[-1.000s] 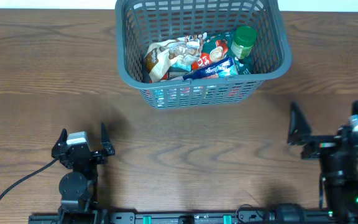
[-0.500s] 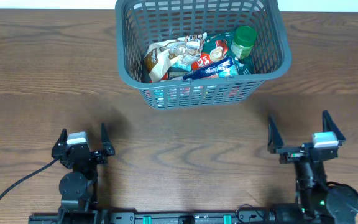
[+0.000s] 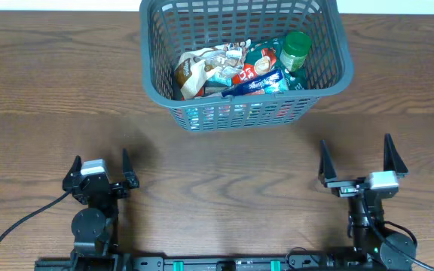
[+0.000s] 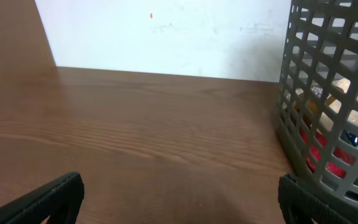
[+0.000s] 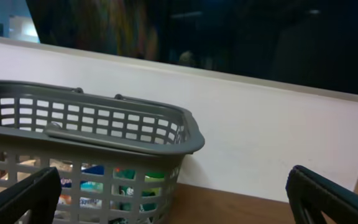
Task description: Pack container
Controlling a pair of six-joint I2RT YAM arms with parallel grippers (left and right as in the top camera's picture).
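Note:
The dark grey lattice container (image 3: 330,45) stands at the far middle of the table. It holds several snack packets (image 3: 236,69) and a green-capped bottle (image 3: 295,48). It also shows in the left wrist view (image 4: 316,106) at the right and in the right wrist view (image 5: 104,124) at the left. My left gripper (image 3: 101,170) is open and empty near the front left edge. My right gripper (image 3: 355,162) is open and empty near the front right edge, in front of the container.
A white wall (image 4: 166,37) runs behind the table's far edge. Bare wooden tabletop (image 3: 224,165) lies between the grippers and the container.
My right gripper has moved left and settled near the front edge, turning level and pointing toward the container. The left arm and the container's contents have not moved.

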